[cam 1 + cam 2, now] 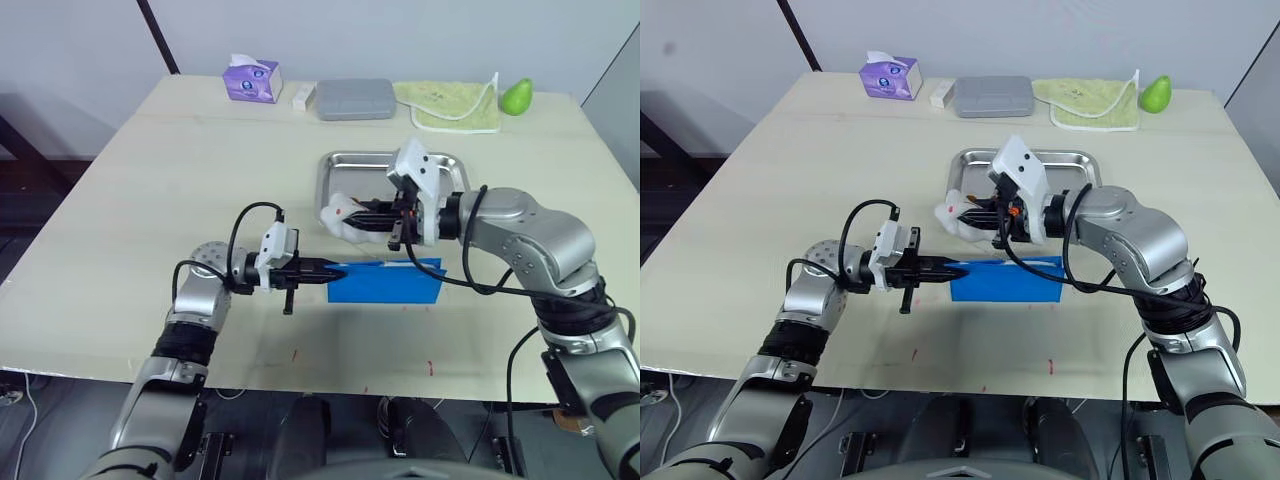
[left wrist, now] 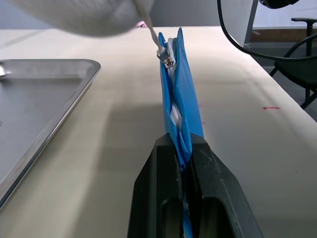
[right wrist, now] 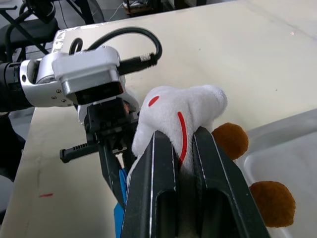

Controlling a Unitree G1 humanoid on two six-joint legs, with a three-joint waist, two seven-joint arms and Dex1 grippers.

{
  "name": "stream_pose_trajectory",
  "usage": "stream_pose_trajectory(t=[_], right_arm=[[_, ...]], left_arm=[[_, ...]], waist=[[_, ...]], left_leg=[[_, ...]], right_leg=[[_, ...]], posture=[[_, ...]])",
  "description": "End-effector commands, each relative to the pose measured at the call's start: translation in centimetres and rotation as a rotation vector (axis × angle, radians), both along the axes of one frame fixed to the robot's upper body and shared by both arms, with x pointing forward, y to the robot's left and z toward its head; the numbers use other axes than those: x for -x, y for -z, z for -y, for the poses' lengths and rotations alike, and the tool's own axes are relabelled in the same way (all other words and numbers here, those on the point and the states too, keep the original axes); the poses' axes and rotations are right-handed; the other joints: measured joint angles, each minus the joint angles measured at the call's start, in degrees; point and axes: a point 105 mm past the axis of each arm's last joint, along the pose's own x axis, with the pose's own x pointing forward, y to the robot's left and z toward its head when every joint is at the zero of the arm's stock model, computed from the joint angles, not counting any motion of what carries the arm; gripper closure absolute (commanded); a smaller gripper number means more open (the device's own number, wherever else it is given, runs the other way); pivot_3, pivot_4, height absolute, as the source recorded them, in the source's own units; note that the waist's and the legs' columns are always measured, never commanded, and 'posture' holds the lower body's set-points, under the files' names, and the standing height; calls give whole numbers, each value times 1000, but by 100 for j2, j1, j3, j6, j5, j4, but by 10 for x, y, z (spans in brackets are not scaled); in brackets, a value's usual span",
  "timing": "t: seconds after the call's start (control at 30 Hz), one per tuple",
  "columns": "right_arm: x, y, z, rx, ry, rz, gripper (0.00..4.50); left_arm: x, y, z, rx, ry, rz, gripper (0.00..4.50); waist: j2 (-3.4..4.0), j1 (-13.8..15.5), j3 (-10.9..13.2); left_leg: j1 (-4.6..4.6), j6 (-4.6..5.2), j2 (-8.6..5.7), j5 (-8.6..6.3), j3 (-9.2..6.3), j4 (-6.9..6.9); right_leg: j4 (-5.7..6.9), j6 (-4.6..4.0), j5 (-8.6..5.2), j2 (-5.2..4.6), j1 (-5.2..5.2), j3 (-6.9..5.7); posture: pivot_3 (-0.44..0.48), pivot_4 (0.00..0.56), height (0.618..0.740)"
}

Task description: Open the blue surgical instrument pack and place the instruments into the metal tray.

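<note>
The blue surgical instrument pack (image 1: 385, 282) stands on its long edge on the table, just in front of the metal tray (image 1: 340, 160). My left gripper (image 1: 330, 268) is shut on the pack's left end (image 2: 181, 99). My right gripper (image 3: 179, 136) is shut on a white plush charm (image 3: 183, 106) with red marks and brown balls. It holds the charm above the tray's near left corner. A thin cord (image 2: 152, 34) runs from the charm to the pull at the pack's top edge. The instruments are hidden.
Along the table's far edge lie a purple tissue box (image 1: 252, 80), a small white block (image 1: 303, 96), a grey rounded case (image 1: 355, 98), a yellow-green cloth (image 1: 450, 103) and a green pear (image 1: 516, 96). Small red marks dot the table near its front edge (image 1: 431, 368).
</note>
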Motion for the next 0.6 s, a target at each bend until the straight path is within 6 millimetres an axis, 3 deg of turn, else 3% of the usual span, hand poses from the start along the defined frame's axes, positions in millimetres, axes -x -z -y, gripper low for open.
stream_pose_trajectory(t=[0.03, 0.13, 0.23, 0.33, 0.5, 0.53, 0.57, 0.6], right_arm=[[9, -17, 5, -42, -10, 61, 4436], [29, -15, 11, -70, -81, 54, 4436], [45, 3, 17, -11, -132, 25, 4436], [54, 25, 22, 100, -175, 8, 4436], [58, 39, 21, 158, -216, -11, 4436], [58, 40, 20, 161, -222, -15, 3690], [59, 40, 19, 162, -228, -19, 3648], [58, 41, 18, 165, -229, -21, 3313]], left_arm=[[4, 14, 6, -47, 27, -32, 4500], [2, 14, 7, -44, 22, -33, 4500], [0, 13, 8, -42, 14, -35, 4500], [-1, 13, 9, -42, 12, -34, 4500], [-2, 13, 8, -46, 19, -29, 4500], [-2, 12, 9, -46, 21, -28, 4500], [-2, 12, 9, -46, 23, -27, 4500], [-2, 11, 10, -47, 26, -25, 4500]], waist=[[0, 6, 0], [-1, 27, 0], [-1, 17, -1], [0, -1, -1], [1, 4, -2], [0, 5, -2], [1, 5, -2], [1, 5, -2]], left_leg=[[-1, 0, 0, 0, 1, 0], [-1, 0, -1, 0, 0, 1], [0, 0, -1, 0, -2, 1], [3, 0, -2, 0, -2, 1], [5, 0, -2, 0, -6, 1], [4, 0, -2, 0, -5, 1], [4, 0, -2, 0, -5, 2], [4, 0, -2, 0, -4, 2]], right_leg=[[-1, 0, 0, -1, 0, 0], [-3, 1, 0, -3, 2, -1], [-7, 1, 0, -2, 7, -1], [-6, 1, 0, -3, 9, -1], [-4, 1, 0, 0, 9, -3], [-6, 1, 0, 0, 10, -2], [-7, 1, 0, -1, 10, -2], [-7, 1, 0, -1, 10, -2]], posture=[[0, 150, 738], [0, 150, 738], [0, 150, 738], [0, 150, 738], [0, 150, 738], [0, 150, 738], [0, 150, 738], [0, 150, 738]])
